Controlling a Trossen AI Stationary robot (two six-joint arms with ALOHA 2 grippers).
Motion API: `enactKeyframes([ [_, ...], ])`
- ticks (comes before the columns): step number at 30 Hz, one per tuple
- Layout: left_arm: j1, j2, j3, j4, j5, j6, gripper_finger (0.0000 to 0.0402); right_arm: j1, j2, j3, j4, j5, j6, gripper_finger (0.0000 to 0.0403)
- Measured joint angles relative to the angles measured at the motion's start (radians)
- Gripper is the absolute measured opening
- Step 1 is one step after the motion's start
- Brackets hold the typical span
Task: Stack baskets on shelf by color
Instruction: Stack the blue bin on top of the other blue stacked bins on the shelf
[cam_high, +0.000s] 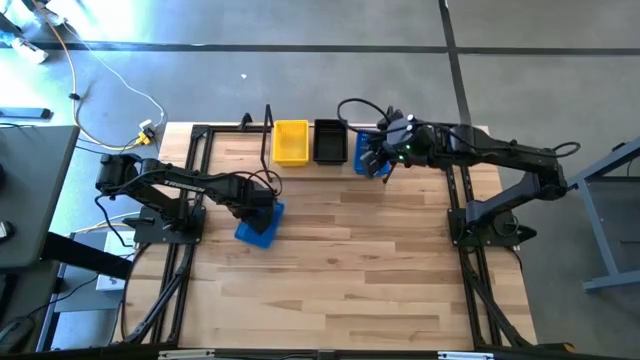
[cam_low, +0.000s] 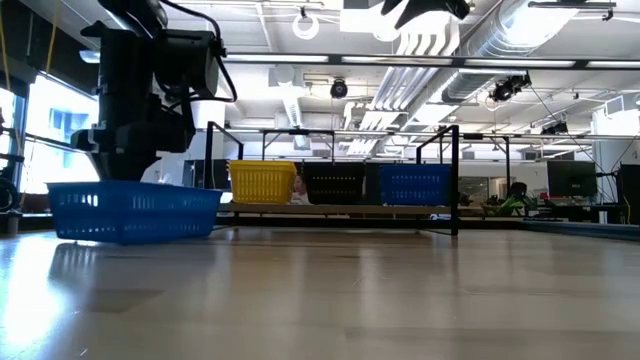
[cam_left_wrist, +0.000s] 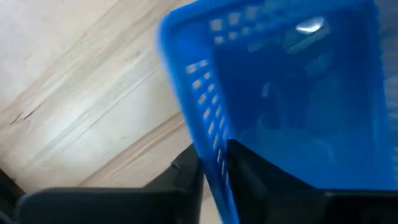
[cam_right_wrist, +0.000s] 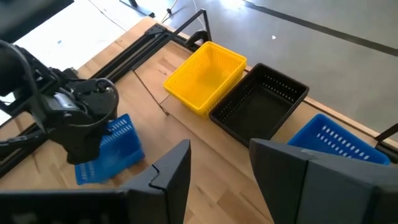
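A blue basket (cam_high: 258, 228) (cam_low: 135, 212) sits left of the table's middle, with my left gripper (cam_high: 262, 203) (cam_left_wrist: 211, 180) shut on it. On the shelf (cam_high: 300, 163) at the far edge, a yellow basket (cam_high: 291, 142) (cam_right_wrist: 205, 78), a black basket (cam_high: 329, 141) (cam_right_wrist: 258, 102) and another blue basket (cam_high: 362, 152) (cam_right_wrist: 339, 143) stand in a row. My right gripper (cam_high: 385, 160) (cam_right_wrist: 217, 168) hangs open above the shelf's right part, by the blue basket there, and holds nothing. How many baskets are nested in each spot does not show. My left gripper pinches one side wall (cam_left_wrist: 214, 155) of the blue basket, one finger (cam_left_wrist: 273, 186) inside the basket and one (cam_left_wrist: 186, 183) outside, coming from above and pointing down. The basket is slightly tilted, its underside (cam_low: 130, 238) at the tabletop; whether it rests there I cannot tell.
The shelf's black wire frame has upright loop ends (cam_high: 268, 130) (cam_low: 455, 180) beside the row of baskets. Black arm-base rails (cam_high: 190, 200) (cam_high: 465, 210) run along the table's left and right sides. Bare slatted wood (cam_high: 350, 260) fills the middle and near part.
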Motion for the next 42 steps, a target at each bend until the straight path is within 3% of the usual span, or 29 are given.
enactKeyframes([
  [6,-0.002,-0.003,0.002,0.001,-0.014,-0.044,0.0005,0.034,0.0,0.0,-0.001,-0.017,-0.015,0.0149],
  [12,-0.01,-0.046,0.018,-0.01,0.009,-0.111,0.0002,0.075,0.0,0.0,-0.002,-0.074,-0.084,0.0149],
  [21,-0.058,-0.08,0.167,-0.006,-0.002,-0.304,0.0001,0.164,0.005,0.0,0.0,-0.212,-0.26,0.0149],
  [32,-0.109,-0.074,0.337,-0.006,-0.111,-0.527,0.0001,0.323,0.068,0.0,0.081,-0.227,-0.504,0.0149],
  [42,-0.148,-0.025,0.425,-0.003,-0.155,-0.677,0.0,0.378,0.233,0.0,0.208,-0.226,-0.708,0.0149],
])
